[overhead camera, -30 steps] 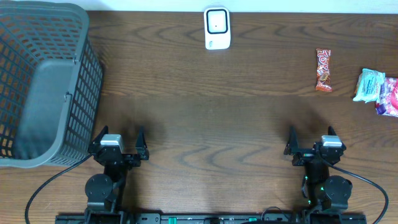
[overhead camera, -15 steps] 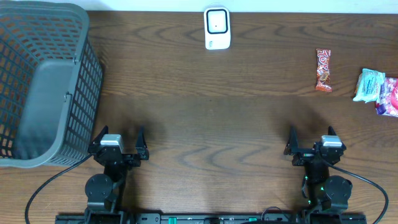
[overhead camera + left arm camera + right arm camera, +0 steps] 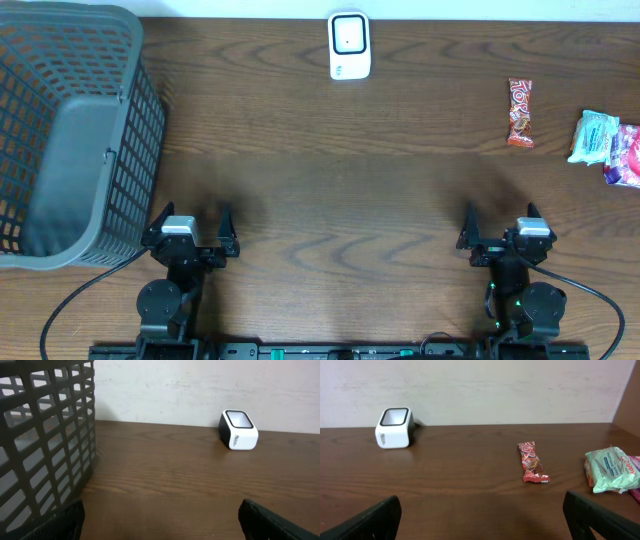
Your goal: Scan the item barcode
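**Mia:** What is far left?

**Ben:** A gray basket point(image 3: 70, 130) with holes in its walls. The picture edge cuts off its left side and top. From above, its near wall hides part of the floor inside.

**Mia:** And next to it?

**Ben:** The left gripper point(image 3: 192, 225) is raised above the brown table point(image 3: 320, 170), just beside the basket's near corner. Its jaws are spread wide with nothing between them. Its own camera shows the dark fingers point(image 3: 60, 522), cut off at the bottom corners.

**Mia:** Where is the scanner?

**Ben:** The white scanner point(image 3: 349, 45) stands at the far edge of the table, near the middle, by the wall. Its dark-rimmed window faces up. There is small print on its side, too tiny to read.

**Mia:** Then the other arm?

**Ben:** The right gripper point(image 3: 500, 222) is wide open too, holding nothing, well apart from everything.

**Mia:** And the things to scan?

**Ben:** They lie far right. A red candy bar point(image 3: 520, 112) lies alone. Past it is a green packet point(image 3: 594, 136), touching a pink packet point(image 3: 625, 155). The edge cuts off the pink one, so it may be sweets, but I am not sure. I cannot make out a barcode on any of them.
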